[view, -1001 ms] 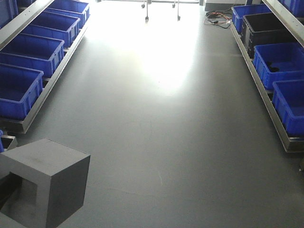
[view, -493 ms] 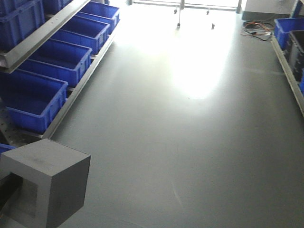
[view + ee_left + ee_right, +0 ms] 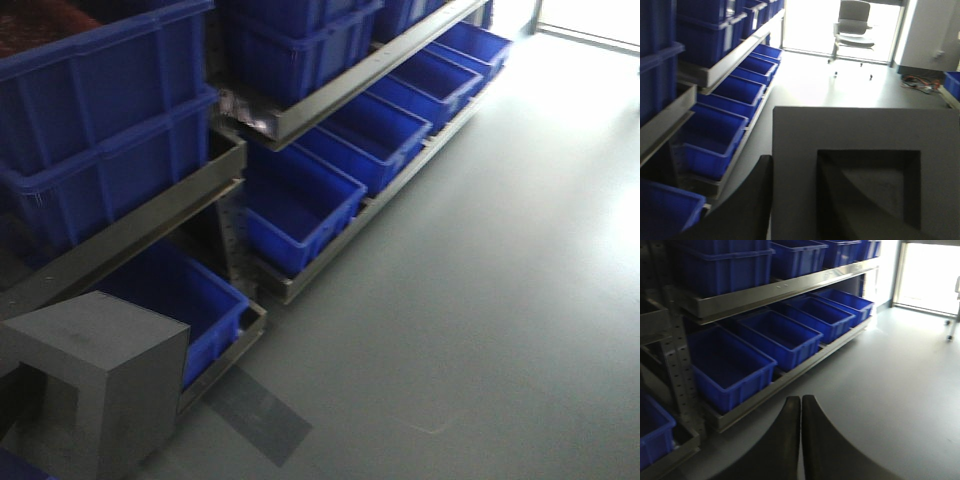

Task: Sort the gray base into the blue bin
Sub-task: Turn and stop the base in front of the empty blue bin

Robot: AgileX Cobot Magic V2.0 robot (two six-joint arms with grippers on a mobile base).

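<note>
Clamped on one wall of the gray base (image 3: 865, 130), the left gripper (image 3: 794, 190) has its jaws set with one dark finger (image 3: 747, 205) outside the block's left side and the other reaching up inside the square recess. The block fills the lower right of the left wrist view, its recessed face turned toward that camera. In the front view the gray base (image 3: 95, 385) sits low at the left, off the floor (image 3: 480, 300), with something dark showing in its opening. Just ahead of the left jaws and slightly to their left, the nearest blue bin (image 3: 215, 335) sits on the bottom level of a metal rack (image 3: 300, 120), close beside the block but not touching it. More blue bins (image 3: 300, 215) run along that level away from the jaws, with others on the shelves above. A darker rectangular patch (image 3: 260, 415) lies on the floor just beside the block, to its right. Far beyond the left jaws an office chair (image 3: 854, 22) stands in bright light, with a tangle of cables (image 3: 917, 82) to its right. The right gripper (image 3: 800, 402) has its jaws closed, the two dark fingers (image 3: 780, 440) pressed together with nothing between them. Ahead of those jaws and to their left a row of blue bins (image 3: 730, 365) lines the lowest shelf.
</note>
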